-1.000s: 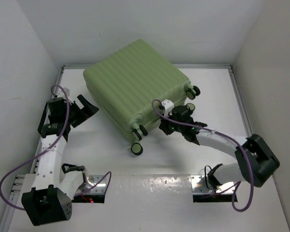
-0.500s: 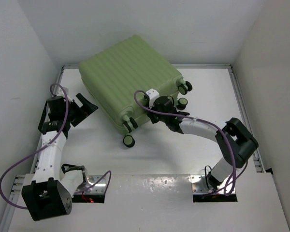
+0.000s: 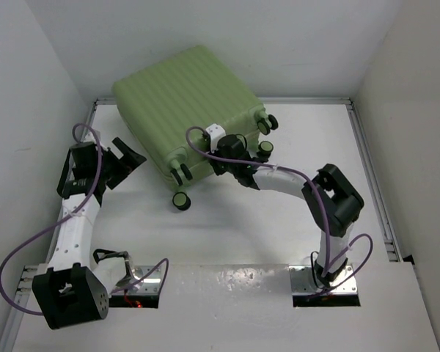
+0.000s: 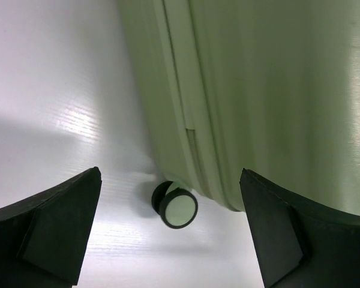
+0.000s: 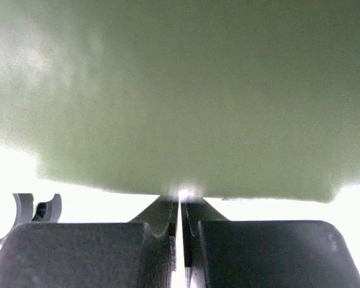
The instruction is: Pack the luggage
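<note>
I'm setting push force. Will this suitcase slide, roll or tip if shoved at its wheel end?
Probably slides rather than rolls: the suitcase lies flat on its broad side. Its ribbed hard shell looks stiff, so the shut right gripper shouldn't dent it. Tipping seems unlikely.

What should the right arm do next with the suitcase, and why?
Probably a short push on the suitcase toward the left end effector. The right end effector is shut, its tips seemingly against the closed suitcase's wheeled end, so it can shove but not grasp. The left end effector stands open beside the suitcase's side, apart from it, ready to meet it.
</note>
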`<act>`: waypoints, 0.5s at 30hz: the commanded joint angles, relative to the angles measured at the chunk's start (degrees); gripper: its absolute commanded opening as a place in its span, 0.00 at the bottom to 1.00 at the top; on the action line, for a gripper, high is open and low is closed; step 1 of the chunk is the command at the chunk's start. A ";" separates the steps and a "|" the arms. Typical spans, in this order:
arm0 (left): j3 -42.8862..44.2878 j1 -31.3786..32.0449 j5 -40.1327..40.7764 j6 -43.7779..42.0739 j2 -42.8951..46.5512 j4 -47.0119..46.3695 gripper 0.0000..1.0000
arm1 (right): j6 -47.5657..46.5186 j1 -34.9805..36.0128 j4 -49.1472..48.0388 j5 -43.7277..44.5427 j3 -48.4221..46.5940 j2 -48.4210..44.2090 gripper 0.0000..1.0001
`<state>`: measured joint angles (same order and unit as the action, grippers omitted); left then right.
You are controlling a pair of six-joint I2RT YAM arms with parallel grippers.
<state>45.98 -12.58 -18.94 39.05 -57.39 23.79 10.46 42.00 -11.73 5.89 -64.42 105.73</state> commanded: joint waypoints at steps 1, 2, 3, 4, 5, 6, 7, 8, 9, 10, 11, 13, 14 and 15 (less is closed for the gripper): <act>3.51 -0.69 0.22 0.42 -0.71 -0.07 1.00 | -1.76 -0.78 -14.55 2.28 -6.33 0.00 0.00; 4.20 -0.69 -0.65 0.42 -0.71 -0.06 1.00 | -1.93 -0.78 -14.55 2.37 -6.15 -0.17 0.00; 4.82 -0.69 -1.27 0.42 -0.71 -0.06 1.00 | -2.11 -0.78 -14.73 2.46 -5.89 -0.35 0.00; 4.82 -0.69 -2.23 0.42 -0.71 -0.06 1.00 | -2.28 -1.04 -14.55 2.63 -5.54 -1.22 0.00; 5.61 -0.17 -3.20 -0.11 0.07 0.55 1.00 | -2.37 -1.13 -14.03 2.29 -3.80 -2.62 0.02; 6.22 -0.17 -3.73 -0.11 0.69 0.55 1.00 | -1.85 -1.83 -13.68 1.94 -3.00 -3.59 0.05; 6.23 0.44 -3.74 -0.11 1.48 0.55 1.00 | -1.67 -2.01 -13.24 1.32 -0.73 -6.13 0.09; 6.75 1.93 -3.74 -1.94 2.27 0.55 1.00 | -1.84 -2.27 -13.23 -0.68 2.08 -7.72 0.19; 7.45 2.81 -3.13 -2.91 4.02 1.08 1.00 | -1.41 -2.88 -12.54 -1.40 4.98 -12.96 0.25; 7.46 3.78 -3.12 -3.71 4.82 1.69 1.00 | -0.97 -3.32 -11.66 -4.54 6.23 -14.75 0.34; 7.98 4.75 -2.34 -4.32 5.52 2.31 1.00 | -0.53 -3.76 -10.70 -5.62 7.54 -16.59 0.36; 8.69 7.82 -1.80 -5.21 6.06 4.24 1.00 | 0.70 -5.87 -7.18 -8.76 12.91 -23.80 0.38; 9.39 8.96 -1.80 -5.21 6.06 6.42 1.00 | 0.70 -7.09 -6.39 -10.18 14.22 -25.56 0.39; 9.39 10.89 -1.80 -5.21 6.06 7.49 1.00 | 0.62 -7.54 -4.03 -10.63 17.28 -28.53 0.39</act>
<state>52.88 -5.10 -20.53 35.70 -52.38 27.55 10.26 36.38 -15.09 -0.05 -51.13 84.53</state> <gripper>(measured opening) 0.995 0.388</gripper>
